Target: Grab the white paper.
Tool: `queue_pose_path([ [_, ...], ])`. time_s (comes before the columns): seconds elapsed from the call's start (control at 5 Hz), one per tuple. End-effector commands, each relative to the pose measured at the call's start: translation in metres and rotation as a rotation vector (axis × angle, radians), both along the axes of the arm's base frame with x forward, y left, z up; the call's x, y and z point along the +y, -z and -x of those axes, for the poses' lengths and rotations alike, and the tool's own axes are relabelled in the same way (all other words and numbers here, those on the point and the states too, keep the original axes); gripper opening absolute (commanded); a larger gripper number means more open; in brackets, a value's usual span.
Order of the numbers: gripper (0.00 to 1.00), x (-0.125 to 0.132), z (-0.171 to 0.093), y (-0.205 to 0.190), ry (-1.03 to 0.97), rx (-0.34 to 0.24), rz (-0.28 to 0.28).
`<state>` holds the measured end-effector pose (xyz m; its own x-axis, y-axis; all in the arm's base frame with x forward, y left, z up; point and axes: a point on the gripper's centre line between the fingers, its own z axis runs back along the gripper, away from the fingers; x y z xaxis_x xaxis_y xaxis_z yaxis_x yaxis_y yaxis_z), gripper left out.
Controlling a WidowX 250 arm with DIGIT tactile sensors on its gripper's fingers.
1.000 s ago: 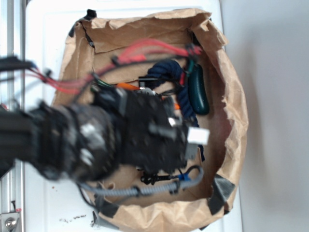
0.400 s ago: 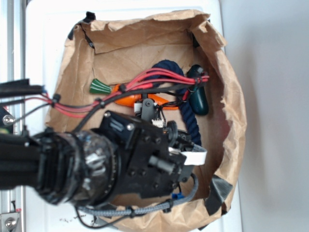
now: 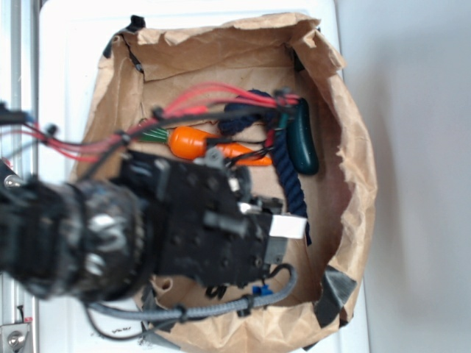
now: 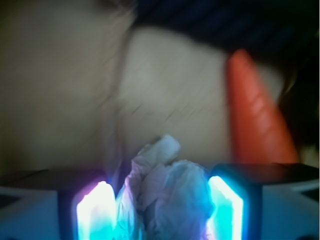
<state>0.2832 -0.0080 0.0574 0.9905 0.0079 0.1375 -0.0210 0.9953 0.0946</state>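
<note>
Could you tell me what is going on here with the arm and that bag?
The WidowX arm is reaching down into the brown paper bag, which also holds an orange carrot, a dark blue rope and a dark green piece. The wrist view shows the crumpled white paper sitting between the gripper fingers, close to both. Whether they are already pinching it is not clear.

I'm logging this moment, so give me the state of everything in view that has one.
Crumpled off-white paper wad: between the fingers, possibly gripped.
Black gripper: fingers flank the wad, contact unclear.
Orange carrot: lying flat in bag.
Brown paper bag: open, rim folded down.
Dark green pickle-shaped toy: lying flat.
</note>
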Motion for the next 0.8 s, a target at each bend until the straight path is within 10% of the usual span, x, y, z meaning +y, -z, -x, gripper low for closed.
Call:
queue_pose_path([
  [0.0,0.00,0.021,-0.002,-0.101,0.037,-0.101,0.120],
  [0.6,0.00,0.052,0.016,-0.148,-0.012,-0.177,0.169],
])
